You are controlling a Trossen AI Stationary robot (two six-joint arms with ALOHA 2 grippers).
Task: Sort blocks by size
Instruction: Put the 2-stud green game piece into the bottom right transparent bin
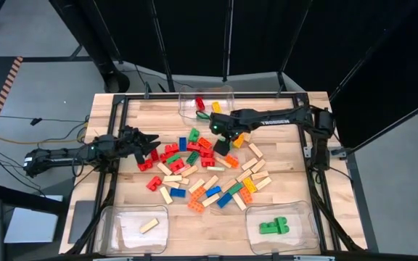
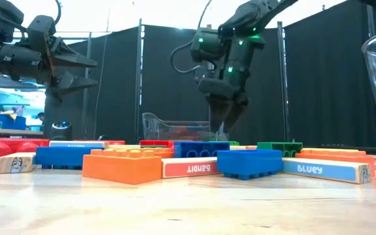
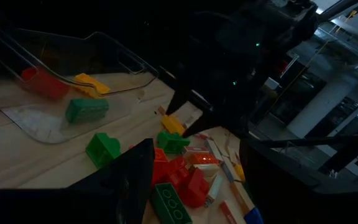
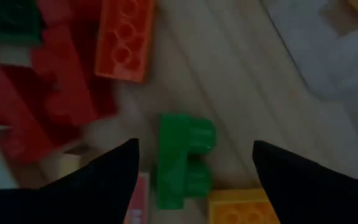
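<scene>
One green block (image 4: 182, 158) lies between the right gripper's (image 4: 194, 165) open fingers; descend squarely, then close, while the left gripper (image 1: 145, 141), also open, waits at nine o'clock.

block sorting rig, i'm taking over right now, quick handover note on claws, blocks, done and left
Right claw: open, empty, poised over a small green block at the pile's far edge.
Left claw: open, empty, raised at the pile's left edge.
Done: two green blocks in the near right bin, one wooden bar in the near left bin, a few small blocks in the far bin.
Left: most of the pile is loose mid-table.
</scene>
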